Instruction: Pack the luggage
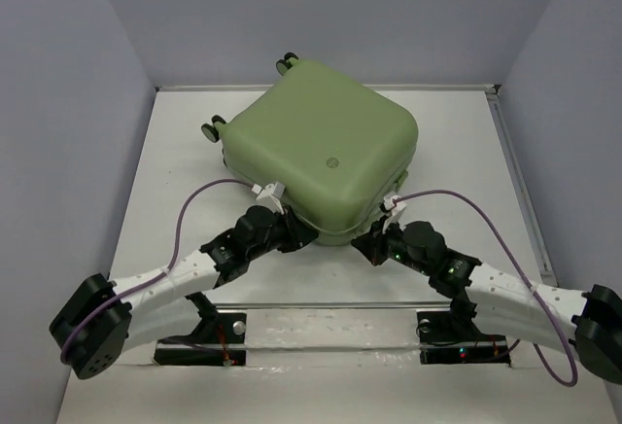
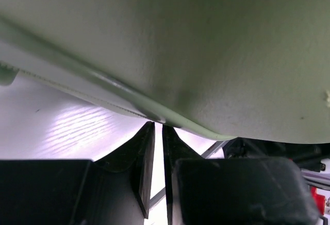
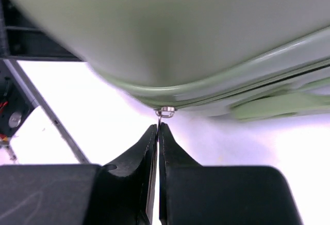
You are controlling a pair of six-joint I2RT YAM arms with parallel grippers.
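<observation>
The light-green hard-shell suitcase [image 1: 321, 152] is lying upper centre on the white desk [image 1: 457, 132]. The right gripper [image 3: 158, 127] is sitting closed just under a metal zip pull [image 3: 165, 112] (lower centre); the left gripper [image 2: 158, 128] is showing a slit at the seam, grip impossible to tell

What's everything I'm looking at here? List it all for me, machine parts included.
luggage: one, light green, closed, lying flat mid-table
wheels: two showing, black and green, on the luggage's far left side
zipper pull: one, silver, at the luggage's near edge
table: one, white, under everything
cables: two, purple, looping along the arms
arms: two, white and black, reaching from the near edge to the luggage
left hand: one, black, fingers nearly together at the luggage's rim
right hand: one, black, shut, tips just under the zipper pull
</observation>
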